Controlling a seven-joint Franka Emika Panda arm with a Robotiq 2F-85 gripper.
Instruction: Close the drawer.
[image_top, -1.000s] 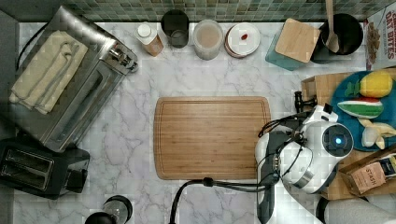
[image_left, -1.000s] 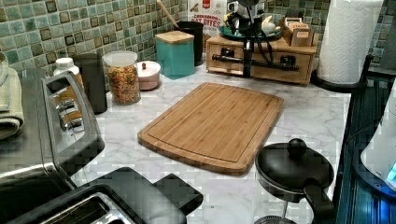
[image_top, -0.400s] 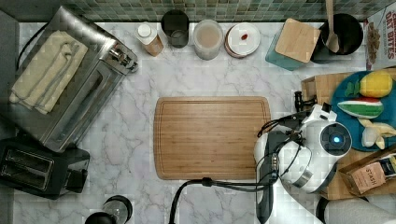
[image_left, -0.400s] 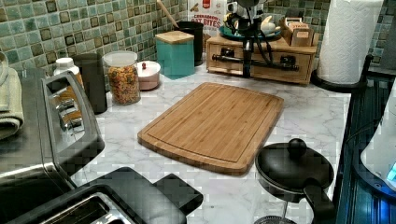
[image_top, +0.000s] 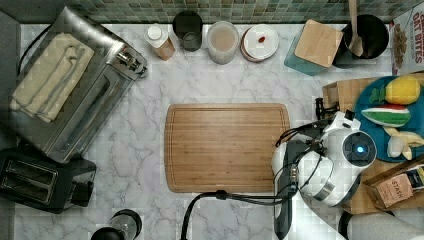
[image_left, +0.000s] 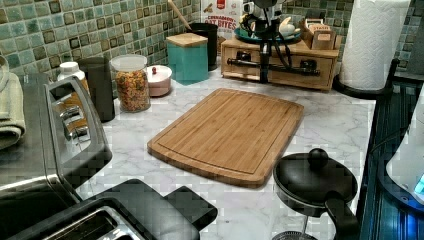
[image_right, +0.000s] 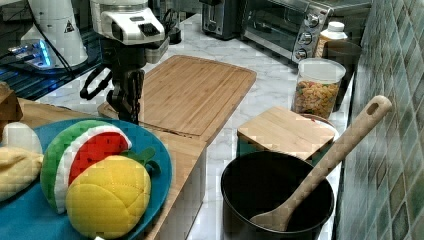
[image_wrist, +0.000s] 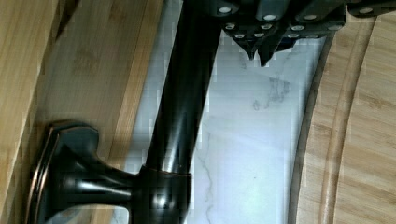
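Observation:
The drawer (image_left: 300, 68) is the light-bamboo front of a low box at the back of the counter, carrying a dark bar handle (image_left: 285, 65). In the wrist view the drawer front (image_wrist: 93, 70) lies beside the handle (image_wrist: 182, 102). My gripper (image_wrist: 259, 56) is shut, its fingertips together over the marble right next to the bar, with nothing between them. In the right view the gripper (image_right: 129, 107) hangs straight down between the box and the cutting board (image_right: 195, 92). From above, my arm (image_top: 350, 150) covers the drawer front.
A blue plate (image_top: 370, 95) of toy fruit sits on top of the box. The cutting board (image_top: 227, 147) lies close in front of the drawer. A teal canister (image_left: 187, 55), paper towel roll (image_left: 372, 45), black French press (image_left: 315, 180) and toaster oven (image_top: 75, 90) stand around.
My arm has not moved. Everything else stays put.

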